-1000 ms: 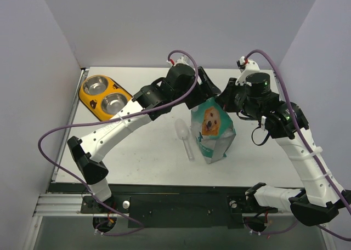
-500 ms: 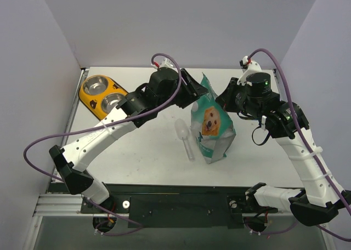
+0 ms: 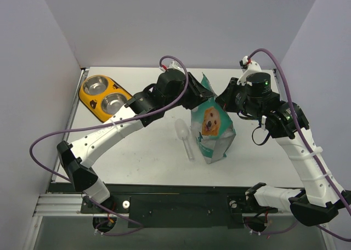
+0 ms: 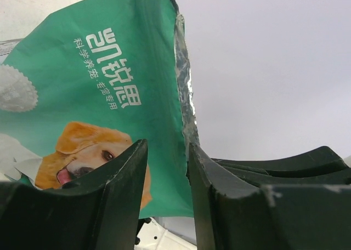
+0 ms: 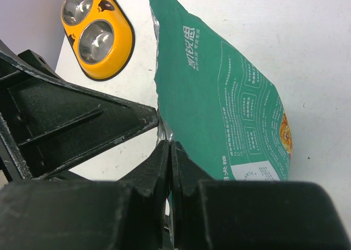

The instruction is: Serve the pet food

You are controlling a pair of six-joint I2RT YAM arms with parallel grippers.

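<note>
Closest to me, my left tool (image 4: 167, 146) stands with its fingers apart. The torn top edge of the teal pouch (image 4: 109, 69) runs up through the gap, close against the finger on the right-hand side. The printed face with the retriever lies over my other finger. That edge rises straight away from my fingertips, so the lip's length is in line with my fingers rather than across them. As I judge it, closing would pinch this lip.

My right tool (image 5: 170, 148) has its fingers pressed together, and the pouch's silver-lined edge appears to be caught between them. It faces my left tool across the mouth of the pouch, so each tool has one side of the same opening. Any spreading would have to pull the two lips away from each other.

I see no pet food. It is presumably inside the pouch, which stands upright on the surface (image 3: 148, 146) below both tools.

Just beyond the pouch's foot lies the clear scoop (image 3: 185, 137). Furthest off, past my left tool, is the yellow double-bowl feeder (image 3: 82, 95), whose steel bowls hold no kibble.
</note>
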